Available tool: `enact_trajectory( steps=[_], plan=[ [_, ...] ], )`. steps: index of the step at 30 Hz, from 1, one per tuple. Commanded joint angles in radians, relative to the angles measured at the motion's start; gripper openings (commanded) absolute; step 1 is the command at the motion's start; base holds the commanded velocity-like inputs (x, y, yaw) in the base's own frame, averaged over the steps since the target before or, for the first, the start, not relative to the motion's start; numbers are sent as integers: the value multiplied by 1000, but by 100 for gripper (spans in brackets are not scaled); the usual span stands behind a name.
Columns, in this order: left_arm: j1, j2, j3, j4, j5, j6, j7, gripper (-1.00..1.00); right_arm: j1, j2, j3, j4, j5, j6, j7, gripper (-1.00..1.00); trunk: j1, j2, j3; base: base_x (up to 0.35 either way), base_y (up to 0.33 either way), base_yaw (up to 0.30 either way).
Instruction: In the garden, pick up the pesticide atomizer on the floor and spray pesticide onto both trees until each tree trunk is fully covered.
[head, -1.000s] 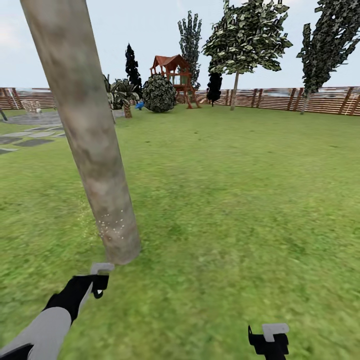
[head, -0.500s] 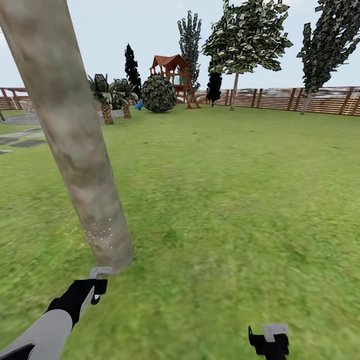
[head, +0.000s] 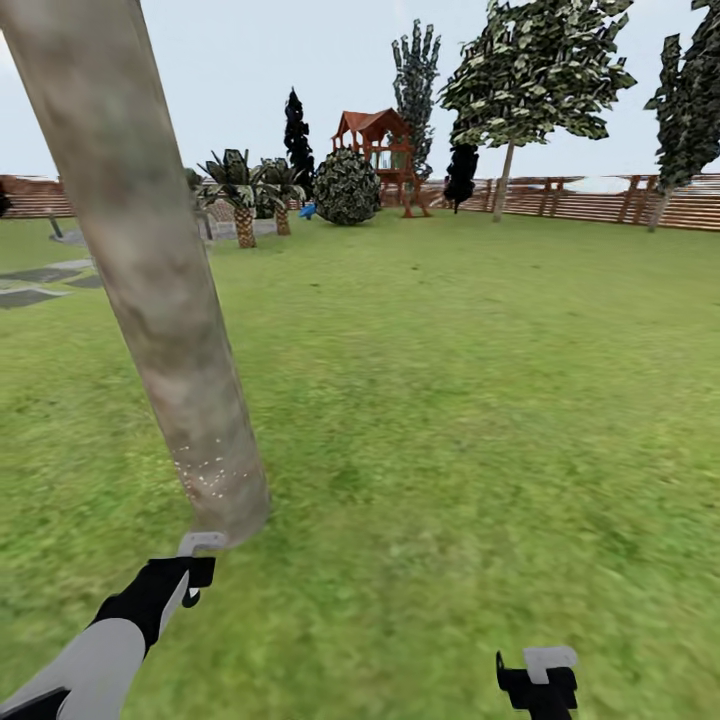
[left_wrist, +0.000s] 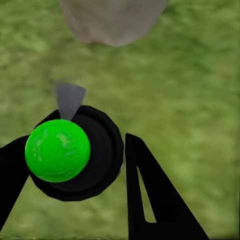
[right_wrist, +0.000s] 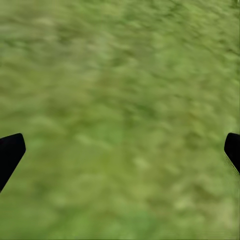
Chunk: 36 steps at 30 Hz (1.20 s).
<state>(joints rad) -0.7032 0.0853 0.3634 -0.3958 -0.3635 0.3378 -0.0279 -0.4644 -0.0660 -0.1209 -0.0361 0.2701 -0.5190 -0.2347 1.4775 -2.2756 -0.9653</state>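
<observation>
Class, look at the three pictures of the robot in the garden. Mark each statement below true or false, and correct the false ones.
1. White specks dot the lower part of the trunk. True.
2. The left tool holds the atomizer, which has a green ball and a black body. True.
3. The right tool grips a bottle. False: its fingers are spread wide with only grass between them.
4. The specks cover the trunk from top to bottom. False: they show only in a small patch near its base.
5. A playhouse with a red roof stands far off by the fence. True.
</observation>
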Motion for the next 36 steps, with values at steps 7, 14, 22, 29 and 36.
enact_trajectory(
  steps=[7, 14, 22, 29, 36],
  plan=[
    [-1, -1, 6, 0, -6, 5, -3, -100, 0, 0, -8, 1, 11, -3, -3, 100, 0, 0, -1, 2, -273, 119],
    [-1, -1, 6, 1, -6, 6, -3, -100, 0, 0, -8, 1, 11, -3, -3, 100, 0, 0, -1, 125, -270, 0],
    [-1, 0, 6, -2, -7, 5, -3, -100, -1, 0, -8, 2, 11, -3, -3, 100, 0, 0, -1, 158, -260, 166],
    [-1, 2, 8, -6, -7, 6, -3, -100, 0, 1, -8, 2, 11, -3, -3, 100, 0, 0, -1, 158, -260, 276],
    [-1, 2, 63, -9, -7, 4, -4, -100, 0, 1, -8, 2, 11, -3, -3, 100, 0, 0, -1, 144, -260, 277]
  ],
)
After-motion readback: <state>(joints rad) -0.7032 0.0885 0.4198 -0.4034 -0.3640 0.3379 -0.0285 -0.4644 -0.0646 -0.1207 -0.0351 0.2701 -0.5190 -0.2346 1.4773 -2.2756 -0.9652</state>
